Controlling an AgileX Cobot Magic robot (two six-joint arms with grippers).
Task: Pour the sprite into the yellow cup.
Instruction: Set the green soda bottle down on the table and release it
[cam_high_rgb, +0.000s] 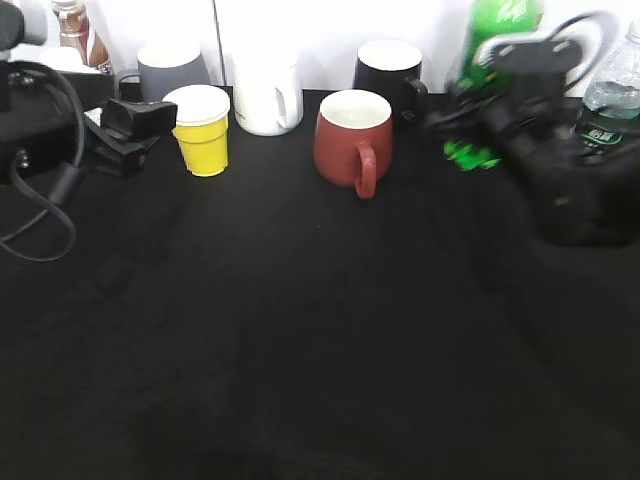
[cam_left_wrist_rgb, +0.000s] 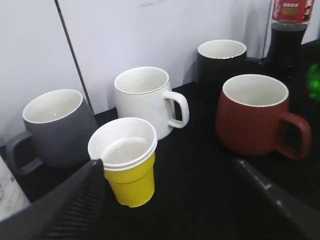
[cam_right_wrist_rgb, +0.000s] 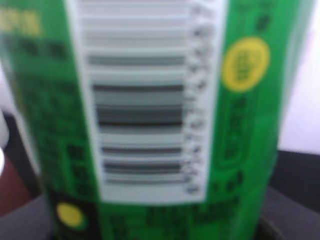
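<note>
The yellow cup (cam_high_rgb: 203, 137) stands at the back left of the black table; in the left wrist view (cam_left_wrist_rgb: 131, 167) its white inside looks empty. My left gripper (cam_high_rgb: 150, 118) (cam_left_wrist_rgb: 169, 167) is open, above and just left of the cup. The sprite (cam_high_rgb: 497, 40), a green bottle, is upright at the back right and blurred. It fills the right wrist view (cam_right_wrist_rgb: 150, 120) with its barcode label. My right gripper (cam_high_rgb: 480, 112) (cam_right_wrist_rgb: 160, 232) is closed round its lower body.
A red mug (cam_high_rgb: 350, 140) stands mid-table between cup and bottle. White (cam_high_rgb: 267, 95), grey (cam_high_rgb: 170, 68) and black (cam_high_rgb: 390, 68) mugs line the back wall. A water bottle (cam_high_rgb: 612, 90) is at far right and a cola bottle (cam_high_rgb: 75, 28) behind the sprite.
</note>
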